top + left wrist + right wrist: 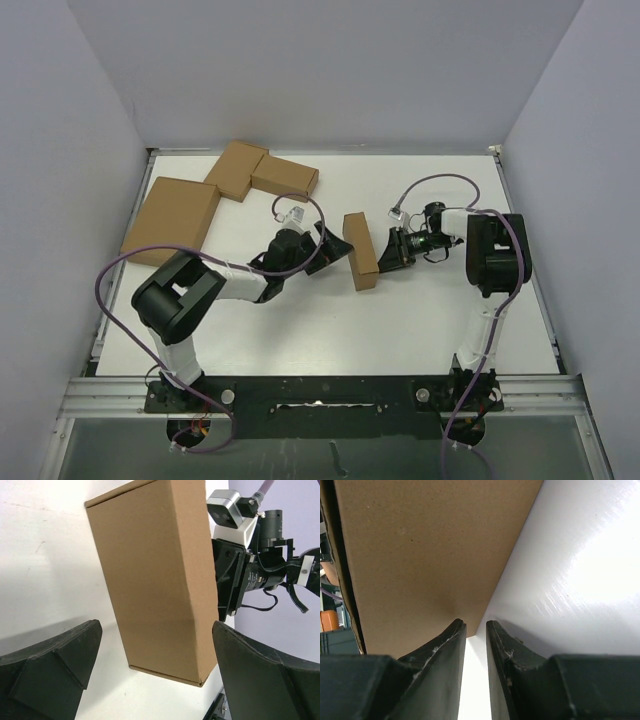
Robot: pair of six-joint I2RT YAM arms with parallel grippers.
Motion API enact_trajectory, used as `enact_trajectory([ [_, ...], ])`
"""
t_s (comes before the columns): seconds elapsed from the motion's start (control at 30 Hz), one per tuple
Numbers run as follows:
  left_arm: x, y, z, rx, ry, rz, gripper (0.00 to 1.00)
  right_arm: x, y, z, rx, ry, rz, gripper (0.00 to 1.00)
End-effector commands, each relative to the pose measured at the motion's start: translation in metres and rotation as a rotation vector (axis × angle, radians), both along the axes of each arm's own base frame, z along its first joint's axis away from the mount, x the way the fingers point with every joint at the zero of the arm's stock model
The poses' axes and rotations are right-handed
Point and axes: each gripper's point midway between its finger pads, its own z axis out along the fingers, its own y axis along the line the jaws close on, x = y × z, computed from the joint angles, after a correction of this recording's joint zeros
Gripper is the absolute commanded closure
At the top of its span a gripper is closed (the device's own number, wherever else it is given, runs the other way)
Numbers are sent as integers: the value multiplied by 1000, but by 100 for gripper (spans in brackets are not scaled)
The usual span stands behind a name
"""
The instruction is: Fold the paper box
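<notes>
The light, stiff but crushable paper box (360, 250), well clear of the bench (430, 190) edges, suits pinching at a wall edge; the left tool (333, 250) gapes, the right tool (476, 625) sits nearly closed, empty.

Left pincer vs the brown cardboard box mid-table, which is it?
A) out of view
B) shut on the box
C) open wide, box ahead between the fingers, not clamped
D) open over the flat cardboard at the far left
C: the left wrist view shows the left pincer with its fingers spread about as wide as the brown cardboard box, which stands ahead of them, not clamped.
</notes>
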Motion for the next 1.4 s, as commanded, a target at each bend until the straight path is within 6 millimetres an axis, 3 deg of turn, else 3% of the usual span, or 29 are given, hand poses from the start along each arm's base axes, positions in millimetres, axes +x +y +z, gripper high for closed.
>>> enact_trajectory([
  [0.0,11,-17,25,12,-104,-23,7,9,3,15,30,-57,17,75],
  [0.17,11,-19,32,74,-151,-38,12,12,0,24,17,-106,30,73],
  [0.43,14,0,43,197,-224,-15,30,23,-13,64,-38,-296,15,69],
  [0.63,10,8,56,226,-280,-19,33,21,-6,95,49,-364,2,44],
  [0.77,3,10,63,221,-321,-47,34,24,7,102,145,-310,-3,36],
  [0.9,-3,13,67,218,-348,-66,33,29,21,100,173,-262,16,36],
  [1.0,-12,18,59,225,-353,-83,33,34,29,98,180,-238,22,38],
  [1.37,-26,24,55,208,-369,-112,29,37,19,73,183,-119,-20,67],
])
